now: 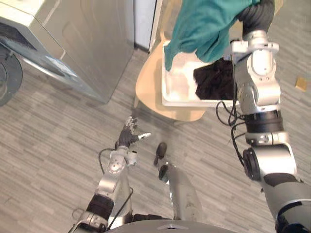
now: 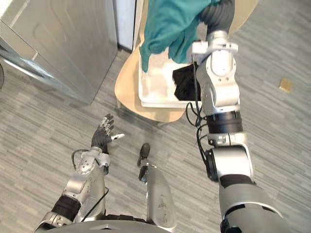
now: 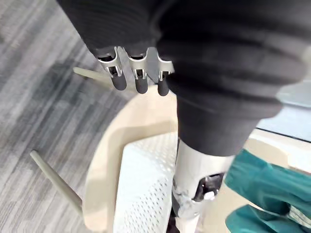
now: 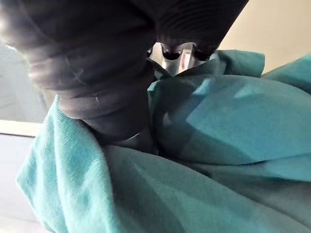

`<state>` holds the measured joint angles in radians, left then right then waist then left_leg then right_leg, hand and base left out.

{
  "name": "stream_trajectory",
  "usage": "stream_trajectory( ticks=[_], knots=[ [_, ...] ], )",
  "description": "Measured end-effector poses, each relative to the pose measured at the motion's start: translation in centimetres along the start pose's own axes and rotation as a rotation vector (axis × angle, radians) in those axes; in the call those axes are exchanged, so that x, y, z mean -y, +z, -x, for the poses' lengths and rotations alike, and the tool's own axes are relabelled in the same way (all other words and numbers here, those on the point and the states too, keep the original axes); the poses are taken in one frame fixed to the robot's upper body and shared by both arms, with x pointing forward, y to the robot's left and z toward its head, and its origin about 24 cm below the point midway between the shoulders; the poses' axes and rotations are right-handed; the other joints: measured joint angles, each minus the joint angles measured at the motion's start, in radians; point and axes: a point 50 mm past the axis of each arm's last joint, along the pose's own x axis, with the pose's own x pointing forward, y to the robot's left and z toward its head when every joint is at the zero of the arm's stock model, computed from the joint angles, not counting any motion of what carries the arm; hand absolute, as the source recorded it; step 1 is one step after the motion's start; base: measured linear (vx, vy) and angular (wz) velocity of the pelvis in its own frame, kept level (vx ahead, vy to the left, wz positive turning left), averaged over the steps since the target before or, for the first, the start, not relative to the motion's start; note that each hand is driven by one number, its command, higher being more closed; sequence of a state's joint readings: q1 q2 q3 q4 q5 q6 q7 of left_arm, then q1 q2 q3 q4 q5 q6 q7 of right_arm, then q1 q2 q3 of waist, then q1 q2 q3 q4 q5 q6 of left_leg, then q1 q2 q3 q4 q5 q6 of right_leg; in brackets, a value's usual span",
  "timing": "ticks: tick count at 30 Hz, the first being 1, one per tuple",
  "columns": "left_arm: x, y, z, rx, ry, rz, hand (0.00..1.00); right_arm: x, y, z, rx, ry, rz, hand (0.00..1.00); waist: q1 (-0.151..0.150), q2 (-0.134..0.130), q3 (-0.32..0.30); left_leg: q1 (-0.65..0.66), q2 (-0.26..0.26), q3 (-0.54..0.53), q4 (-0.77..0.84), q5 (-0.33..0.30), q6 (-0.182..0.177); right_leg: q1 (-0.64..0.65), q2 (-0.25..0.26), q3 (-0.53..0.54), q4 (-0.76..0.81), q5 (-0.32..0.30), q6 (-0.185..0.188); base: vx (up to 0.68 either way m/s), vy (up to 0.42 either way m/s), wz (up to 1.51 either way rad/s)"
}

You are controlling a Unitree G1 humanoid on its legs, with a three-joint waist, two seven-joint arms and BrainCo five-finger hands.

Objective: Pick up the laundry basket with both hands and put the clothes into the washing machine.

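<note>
A white laundry basket (image 1: 167, 92) stands on the round pale wooden seat of a chair. A black garment (image 1: 214, 80) lies in its right half. My right hand (image 1: 255, 14) is raised over the basket, its fingers (image 4: 172, 51) curled into a teal garment (image 1: 204, 24). The cloth hangs from the hand, and its lower edge dangles over the basket's far left corner. My left hand (image 1: 130, 133) hovers at about seat height in front of the chair, fingers (image 3: 138, 77) straight and spread, holding nothing. It is well short of the basket.
The grey washing machine (image 1: 73, 43) stands at the upper left, its dark round door (image 1: 7, 73) at the far left edge. A small tan object (image 1: 301, 83) lies on the grey plank floor to the right. Chair legs (image 3: 53, 179) angle outward.
</note>
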<state>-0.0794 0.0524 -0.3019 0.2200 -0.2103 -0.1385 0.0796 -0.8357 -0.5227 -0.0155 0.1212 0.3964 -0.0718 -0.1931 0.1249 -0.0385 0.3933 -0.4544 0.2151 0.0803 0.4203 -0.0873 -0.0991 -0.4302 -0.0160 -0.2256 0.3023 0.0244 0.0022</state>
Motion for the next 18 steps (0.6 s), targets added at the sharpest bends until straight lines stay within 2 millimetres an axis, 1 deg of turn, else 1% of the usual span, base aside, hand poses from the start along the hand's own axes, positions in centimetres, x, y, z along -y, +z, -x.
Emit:
stream_trajectory(
  ticks=[1, 2, 3, 5, 6, 7, 8, 11, 12, 13, 15, 17, 18],
  knots=[
    [0.2, 0.0, 0.4, 0.001, -0.037, -0.023, 0.0, 0.4, -0.5, 1.1, -0.007, 0.001, 0.014, 1.0, -0.007, -0.011, -0.016, 0.031, -0.008, 0.002, -0.013, 0.0, 0.001, 0.024, -0.005, 0.003, 0.001, -0.006, 0.003, 0.08, 0.013, 0.09],
    [0.3, -0.2, 0.9, -0.009, -0.069, -0.054, 0.0, 0.7, -1.4, 2.3, -0.039, 0.012, 0.024, 1.0, -0.02, -0.025, -0.056, 0.048, -0.018, 0.006, -0.028, -0.001, 0.002, 0.033, -0.012, 0.007, -0.005, -0.01, 0.006, 0.07, 0.018, 0.05],
    [0.3, -0.3, 1.0, -0.011, -0.083, -0.08, 0.0, 0.8, -1.8, 2.8, -0.052, 0.017, 0.028, 1.0, -0.025, -0.029, -0.072, 0.057, -0.022, 0.008, -0.039, -0.001, 0.002, 0.039, -0.014, 0.01, -0.012, -0.011, 0.007, 0.05, 0.026, 0.0],
    [0.2, -0.2, 1.2, -0.001, -0.11, -0.16, 0.0, 1.2, -2.9, 4.7, -0.098, 0.053, 0.038, 1.0, -0.044, -0.042, -0.117, 0.1, -0.031, 0.024, -0.069, -0.003, 0.005, 0.076, -0.014, 0.026, -0.045, -0.004, 0.012, 0.08, 0.046, -0.12],
    [0.2, 0.1, 1.1, 0.011, -0.127, -0.211, 0.0, 1.3, -3.4, 5.9, -0.123, 0.079, 0.042, 1.0, -0.052, -0.046, -0.141, 0.128, -0.035, 0.035, -0.089, -0.002, 0.006, 0.1, -0.015, 0.035, -0.07, 0.002, 0.013, 0.09, 0.053, -0.15],
    [0.4, 0.3, 1.1, 0.022, -0.135, -0.233, 0.0, 1.3, -3.5, 6.5, -0.135, 0.094, 0.044, 1.0, -0.059, -0.045, -0.16, 0.132, -0.037, 0.038, -0.096, -0.002, 0.007, 0.105, -0.015, 0.038, -0.083, 0.004, 0.014, 0.11, 0.071, -0.15],
    [0.9, 1.3, 1.0, 0.074, -0.164, -0.275, 0.0, 1.4, -3.8, 7.8, -0.153, 0.127, 0.046, 1.0, -0.073, -0.045, -0.19, 0.159, -0.045, 0.048, -0.118, 0.0, 0.008, 0.129, -0.016, 0.05, -0.108, 0.017, 0.022, 0.11, 0.063, -0.13],
    [2.0, 3.0, 0.3, 0.166, -0.206, -0.343, 0.0, 1.3, -3.9, 8.9, -0.172, 0.173, 0.04, 1.0, -0.086, -0.042, -0.225, 0.205, -0.051, 0.067, -0.134, 0.002, 0.007, 0.169, -0.017, 0.066, -0.139, 0.037, 0.017, 0.1, 0.055, -0.22],
    [2.4, 3.9, -0.3, 0.205, -0.224, -0.384, 0.0, 1.2, -3.8, 9.4, -0.174, 0.197, 0.025, 1.0, -0.092, -0.043, -0.238, 0.231, -0.055, 0.076, -0.151, 0.003, 0.007, 0.188, -0.017, 0.077, -0.152, 0.045, 0.019, 0.09, 0.062, -0.19],
    [2.9, 4.6, -0.8, 0.24, -0.238, -0.424, 0.0, 0.9, -3.6, 9.7, -0.171, 0.231, 0.003, 1.0, -0.097, -0.043, -0.257, 0.249, -0.057, 0.088, -0.165, 0.003, 0.007, 0.197, -0.017, 0.084, -0.159, 0.047, 0.02, 0.07, 0.046, -0.18],
    [3.4, 5.7, -1.5, 0.293, -0.242, -0.48, 0.0, 0.5, -3.0, 10.2, -0.155, 0.276, -0.048, 1.0, -0.108, -0.039, -0.27, 0.28, -0.061, 0.096, -0.181, 0.003, 0.008, 0.223, -0.018, 0.094, -0.175, 0.049, 0.022, 0.07, 0.041, -0.16],
    [3.6, 6.4, -1.9, 0.325, -0.243, -0.517, 0.0, -0.1, -2.6, 10.8, -0.148, 0.324, -0.101, 1.0, -0.112, -0.038, -0.298, 0.301, -0.063, 0.113, -0.199, 0.003, 0.008, 0.23, -0.017, 0.108, -0.183, 0.052, 0.023, 0.05, 0.025, -0.17],
    [3.9, 6.8, -2.1, 0.342, -0.235, -0.529, 0.0, -0.4, -2.2, 11.2, -0.143, 0.351, -0.123, 1.0, -0.123, -0.032, -0.31, 0.307, -0.064, 0.11, -0.2, 0.003, 0.008, 0.242, -0.017, 0.107, -0.19, 0.054, 0.024, 0.05, 0.02, -0.04]
  ],
)
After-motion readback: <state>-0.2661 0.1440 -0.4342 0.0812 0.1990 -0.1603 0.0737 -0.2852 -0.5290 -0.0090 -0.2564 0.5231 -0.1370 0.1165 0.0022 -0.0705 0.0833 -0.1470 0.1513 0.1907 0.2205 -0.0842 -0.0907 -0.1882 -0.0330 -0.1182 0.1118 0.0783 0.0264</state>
